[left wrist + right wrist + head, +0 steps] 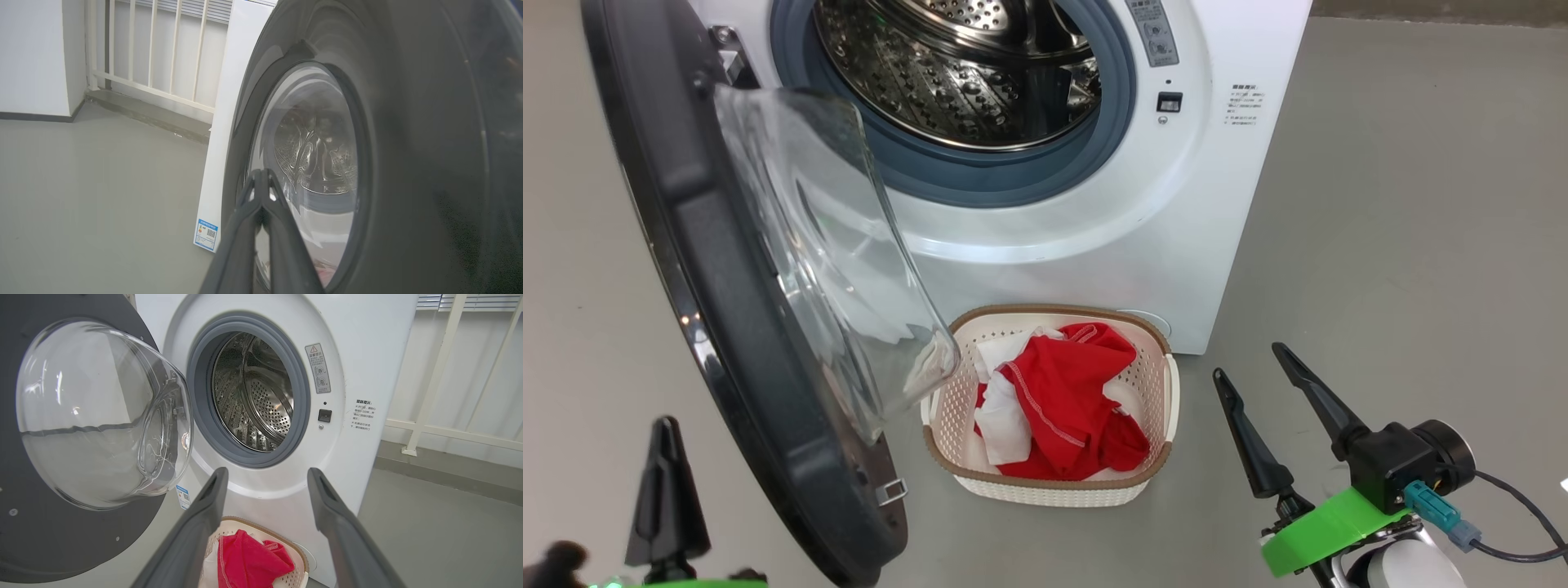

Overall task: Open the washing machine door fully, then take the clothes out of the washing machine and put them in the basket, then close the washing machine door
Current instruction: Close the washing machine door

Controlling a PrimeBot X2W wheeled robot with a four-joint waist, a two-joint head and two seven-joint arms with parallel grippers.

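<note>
Clothes (pixel 1062 392) lie in basket (pixel 1045 483); drum (pixel 964 73) looks empty. Washing machine door (pixel 711 269) wide open. My left jaws together by its outer face, right jaws apart, empty. Door stiff, heavy, glossy: push the rim.

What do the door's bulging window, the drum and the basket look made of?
The bulging clear door window looks like thick glass: transparent, glossy, with sharp reflections. The perforated silver drum looks like polished steel: mirror shine, punched holes. The cream perforated basket with a brown rim looks like matte moulded plastic.
</note>
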